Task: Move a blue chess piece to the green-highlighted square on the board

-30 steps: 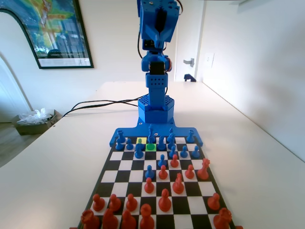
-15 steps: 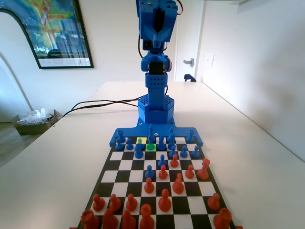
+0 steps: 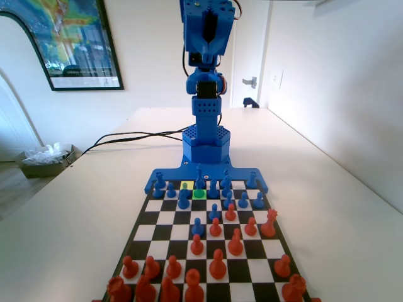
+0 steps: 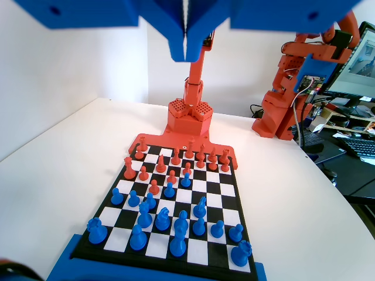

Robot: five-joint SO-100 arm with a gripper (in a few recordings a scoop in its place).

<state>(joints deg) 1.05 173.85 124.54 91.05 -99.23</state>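
Observation:
The board (image 3: 165, 218) lies in front of the blue arm's base. Its bright green-highlighted square (image 3: 199, 194) is in the second row from the arm. A slender blue chess piece (image 3: 199, 187) stands on that square, with a taller blue piece right behind it. In the wrist view the same blue chess piece (image 4: 181, 220) stands in the second row from the near edge of the board (image 4: 231, 190). My gripper (image 4: 185, 57) hangs high above the board with its jaws pressed together and nothing between them. In the fixed view the gripper (image 3: 206, 31) is folded up above the arm's base.
A paler yellow-green square (image 3: 187, 185) with nothing on it lies in the back row, left of the green one. Blue pawns (image 3: 214, 211) and red pieces (image 3: 217, 264) crowd the rest of the board. Black cables (image 3: 132, 135) run across the table to the left of the base.
The arm's upper part rose slightly a second ago and has been still since. No piece has moved.

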